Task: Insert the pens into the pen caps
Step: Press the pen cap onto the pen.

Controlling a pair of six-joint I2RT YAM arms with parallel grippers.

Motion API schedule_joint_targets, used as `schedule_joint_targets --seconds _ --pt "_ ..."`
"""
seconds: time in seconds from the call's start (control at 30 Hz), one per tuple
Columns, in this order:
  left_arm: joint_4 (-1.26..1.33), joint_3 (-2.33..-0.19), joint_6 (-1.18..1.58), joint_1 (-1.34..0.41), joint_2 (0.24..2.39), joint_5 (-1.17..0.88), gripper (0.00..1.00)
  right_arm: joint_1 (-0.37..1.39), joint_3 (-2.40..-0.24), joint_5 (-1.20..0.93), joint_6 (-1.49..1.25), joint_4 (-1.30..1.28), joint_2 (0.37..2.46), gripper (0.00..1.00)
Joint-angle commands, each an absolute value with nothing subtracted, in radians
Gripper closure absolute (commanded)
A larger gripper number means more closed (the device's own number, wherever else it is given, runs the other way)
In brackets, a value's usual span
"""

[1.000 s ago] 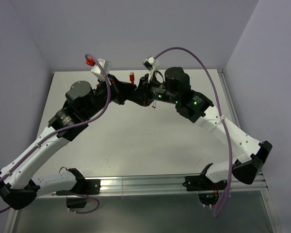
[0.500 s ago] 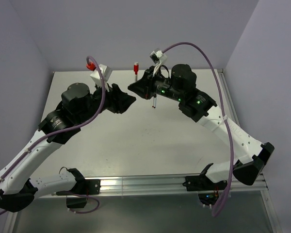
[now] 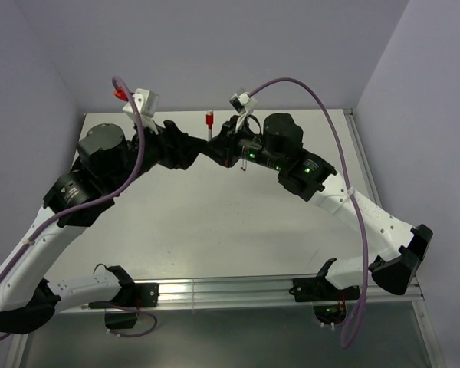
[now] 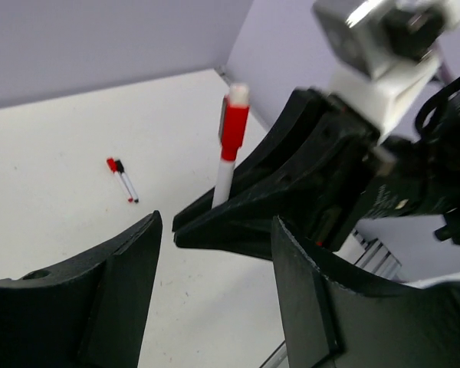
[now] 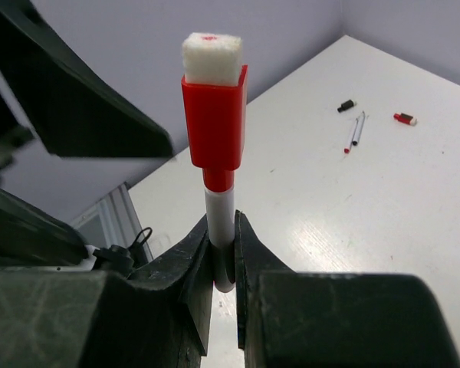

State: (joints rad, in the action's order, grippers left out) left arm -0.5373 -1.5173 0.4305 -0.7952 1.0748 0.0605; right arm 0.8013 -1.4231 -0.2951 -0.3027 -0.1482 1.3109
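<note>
My right gripper (image 5: 222,257) is shut on the white barrel of a pen (image 5: 219,207) and holds it upright. A red pen cap (image 5: 213,126) with a white felt end sits on the pen's top. The overhead view shows this capped pen (image 3: 209,123) between the two grippers. My left gripper (image 4: 217,222) is open, its fingers (image 4: 123,291) spread on either side of the right gripper's fingers (image 4: 253,207), and it touches neither the pen (image 4: 224,180) nor the cap (image 4: 234,126). Two more thin pens (image 5: 354,132) lie side by side on the table, with a loose black cap (image 5: 346,106) and a loose red cap (image 5: 403,118) near them.
The white table (image 3: 215,222) is walled at the back and both sides. Purple cables (image 3: 333,115) loop above both arms. A metal rail (image 3: 238,290) runs along the near edge between the arm bases. The lying pens (image 4: 123,178) are well away from both grippers.
My left gripper has opened near the pen's cap end, and its arm has drawn back to the left. The right gripper keeps hold of the capped pen.
</note>
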Motion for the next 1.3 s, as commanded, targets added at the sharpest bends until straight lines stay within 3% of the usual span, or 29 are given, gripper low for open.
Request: schedule_joint_targets --seconds 0.0,0.1,0.83,0.97,1.13,1.27 --pt "-0.520 -1.594 0.416 -0.795 1.055 0.107 0.36 0.813 -1.407 -0.265 -0.281 -0.115 1.285 1.00" --pt "-0.514 -1.617 0.410 -0.795 1.080 0.123 0.32 0.828 -1.404 -0.259 -0.275 -0.118 1.287 1.00" --pt "-0.459 -1.657 0.411 -0.736 1.177 0.100 0.34 0.890 -1.427 -0.247 -0.256 -0.146 1.321 1.00" --pt "-0.463 -1.660 0.416 -0.730 1.183 0.081 0.39 0.890 -1.436 -0.241 -0.256 -0.150 1.325 1.00" --pt "-0.474 -1.666 0.419 -0.727 1.189 0.058 0.60 0.891 -1.448 -0.230 -0.252 -0.155 1.331 1.00" --pt "-0.494 -1.667 0.416 -0.727 1.195 0.032 0.61 0.890 -1.462 -0.219 -0.244 -0.166 1.333 1.00"
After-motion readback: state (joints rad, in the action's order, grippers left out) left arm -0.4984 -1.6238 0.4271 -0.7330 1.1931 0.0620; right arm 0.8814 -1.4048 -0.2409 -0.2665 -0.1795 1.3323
